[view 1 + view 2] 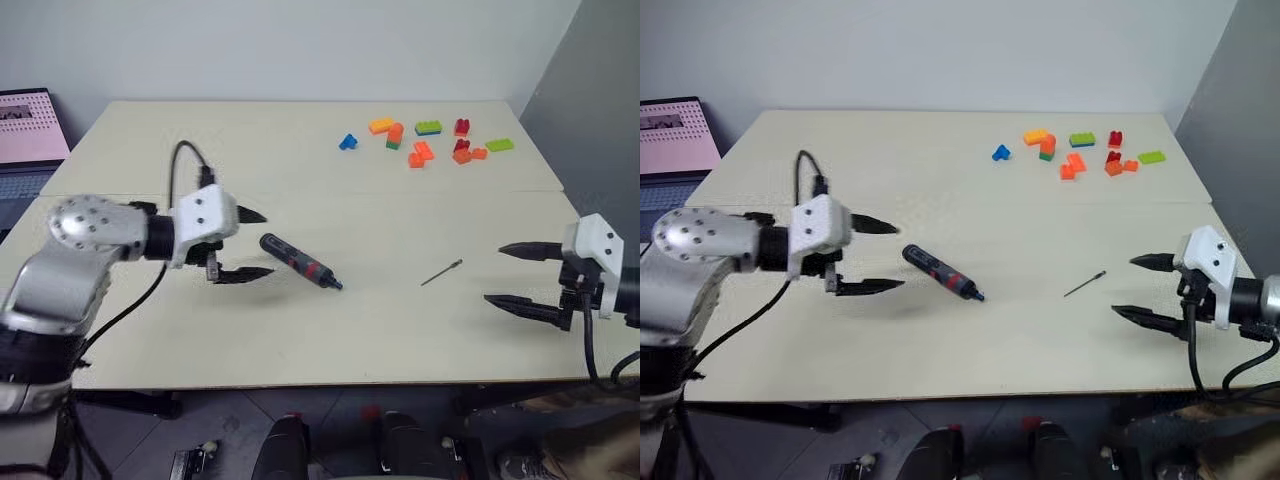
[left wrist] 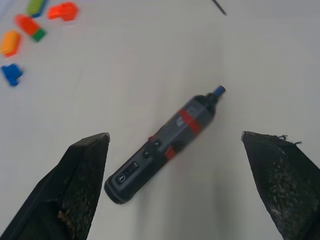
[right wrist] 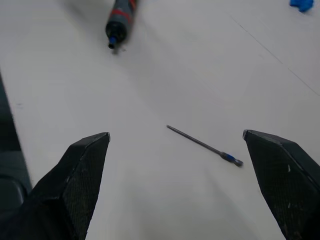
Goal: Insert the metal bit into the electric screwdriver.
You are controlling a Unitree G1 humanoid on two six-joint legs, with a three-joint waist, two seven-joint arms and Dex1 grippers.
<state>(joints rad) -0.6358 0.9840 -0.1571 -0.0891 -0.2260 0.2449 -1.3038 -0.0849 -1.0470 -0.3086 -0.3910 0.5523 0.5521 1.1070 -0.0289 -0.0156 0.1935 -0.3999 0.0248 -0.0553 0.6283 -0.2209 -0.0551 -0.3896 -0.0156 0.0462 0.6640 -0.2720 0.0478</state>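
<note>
Electric screwdriver (image 1: 300, 262) lies at frame centre, metal bit (image 1: 441, 272) to its right, apart. Left gripper (image 1: 250, 244) spread wide beside the screwdriver's butt, empty. Right gripper (image 1: 510, 274) at the right edge, also spread, empty.

A pale bench (image 1: 300, 330) holds a little bunch of toy bricks (image 1: 430, 140) at its far right side. One blue brick (image 1: 348, 142) sits a bit apart from them. A laptop (image 1: 28, 135) with a pink screen stands at the far left.

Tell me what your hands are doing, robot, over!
Left gripper open, beside the electric screwdriver, not touching. Right gripper open, empty, short of the metal bit. Both lie loose on the table, apart. Nothing between them.
</note>
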